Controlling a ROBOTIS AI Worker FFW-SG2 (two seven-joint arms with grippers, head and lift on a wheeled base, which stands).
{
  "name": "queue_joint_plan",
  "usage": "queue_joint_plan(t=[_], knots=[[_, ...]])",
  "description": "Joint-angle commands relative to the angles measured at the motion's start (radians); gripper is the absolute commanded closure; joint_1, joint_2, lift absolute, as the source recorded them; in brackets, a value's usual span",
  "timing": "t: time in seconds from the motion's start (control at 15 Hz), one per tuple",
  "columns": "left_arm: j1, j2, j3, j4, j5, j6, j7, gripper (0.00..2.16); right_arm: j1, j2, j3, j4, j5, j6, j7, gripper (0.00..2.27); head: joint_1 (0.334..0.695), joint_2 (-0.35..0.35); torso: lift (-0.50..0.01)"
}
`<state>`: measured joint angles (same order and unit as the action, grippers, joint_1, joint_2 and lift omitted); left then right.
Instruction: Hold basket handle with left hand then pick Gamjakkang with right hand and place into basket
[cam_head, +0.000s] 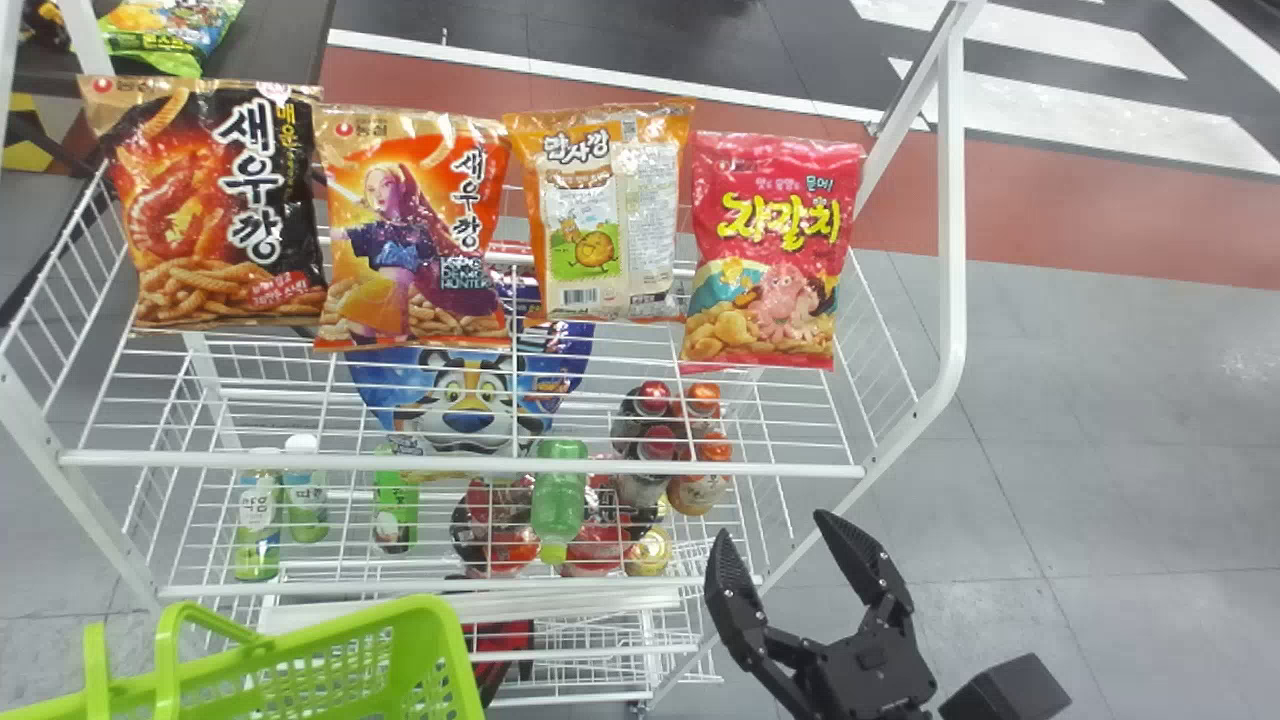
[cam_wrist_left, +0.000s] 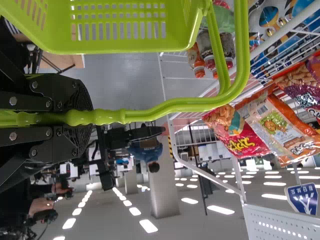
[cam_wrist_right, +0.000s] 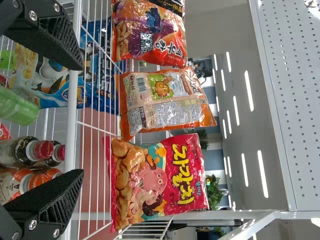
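Gamjakkang, an orange-and-cream bag (cam_head: 605, 215): on the white wire shelf (cam_head: 400, 461), beside the pinkish-red bag (cam_head: 768, 270). Left black tool (cam_wrist_left: 86, 117) pinches the lime-green plastic basket handle (cam_wrist_left: 180, 106). Right tool (cam_head: 771, 530) spread, empty. Picking next, I judge: reach in, straddle only that bag.

Lime-green basket (cam_head: 440, 650), orange-and-white snack bag (cam_head: 605, 215)

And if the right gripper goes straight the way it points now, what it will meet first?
Most likely the shelf's white front rail, ahead of the right gripper in the head view. Depth is unclear, though; if it clears the rail, the orange Gamjakkang bag may come next.
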<state>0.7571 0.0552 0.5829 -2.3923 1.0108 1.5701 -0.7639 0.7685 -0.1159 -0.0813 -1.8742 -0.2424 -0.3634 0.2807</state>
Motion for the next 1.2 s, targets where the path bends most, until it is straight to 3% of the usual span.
queue_joint_plan(t=[0.0, 0.6, 0.87, 1.13], knots=[[-0.002, 0.000, 0.000, 0.004, 0.002, 0.001, 0.000, 2.15, 0.000, 0.001, 0.000, 0.000, 0.000, 0.001, 0.000, 0.07, 0.695, -0.282, -0.018], [-0.005, 0.000, 0.000, 0.015, 0.002, 0.001, -0.003, 2.15, -0.008, 0.001, 0.000, -0.014, 0.000, 0.010, 0.000, 0.06, 0.695, -0.278, -0.018], [-0.008, 0.002, 0.000, 0.013, 0.003, 0.001, -0.003, 2.15, -0.086, -0.001, 0.003, -0.108, 0.009, 0.203, 0.000, 0.06, 0.695, -0.260, -0.018], [-0.008, 0.003, 0.005, 0.008, 0.005, 0.001, -0.005, 2.15, -0.215, -0.001, 0.035, -0.145, 0.034, 0.446, -0.001, 0.06, 0.695, -0.198, -0.018]])
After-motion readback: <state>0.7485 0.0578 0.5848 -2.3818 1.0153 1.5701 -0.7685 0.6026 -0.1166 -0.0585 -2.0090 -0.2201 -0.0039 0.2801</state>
